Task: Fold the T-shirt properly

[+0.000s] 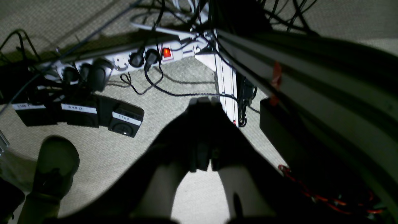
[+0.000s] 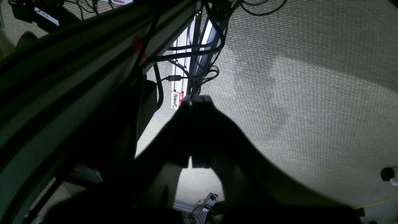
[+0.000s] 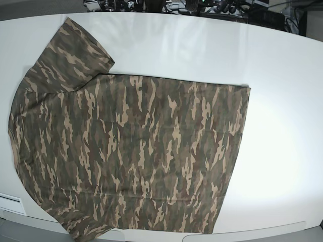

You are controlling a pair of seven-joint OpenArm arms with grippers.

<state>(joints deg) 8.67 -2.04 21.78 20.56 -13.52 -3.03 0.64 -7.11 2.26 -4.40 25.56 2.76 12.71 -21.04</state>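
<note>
The left gripper [image 1: 203, 102], a dark, shadowed two-fingered claw seen from its own wrist camera, pointed downward with its fingers [image 1: 199, 107] drawn fully together, the tips meeting in a blunt, pale-edged end and nothing caught between them. Its broad black body filled the lower middle of that view, widening toward the camera. The right gripper [image 2: 200, 101], of the same dark build, hung in the same pose in the right wrist view: fingers [image 2: 205, 100] pressed tight against each other, tips lit slightly grey, empty. Neither arm nor gripper appeared anywhere in the base view.
</note>
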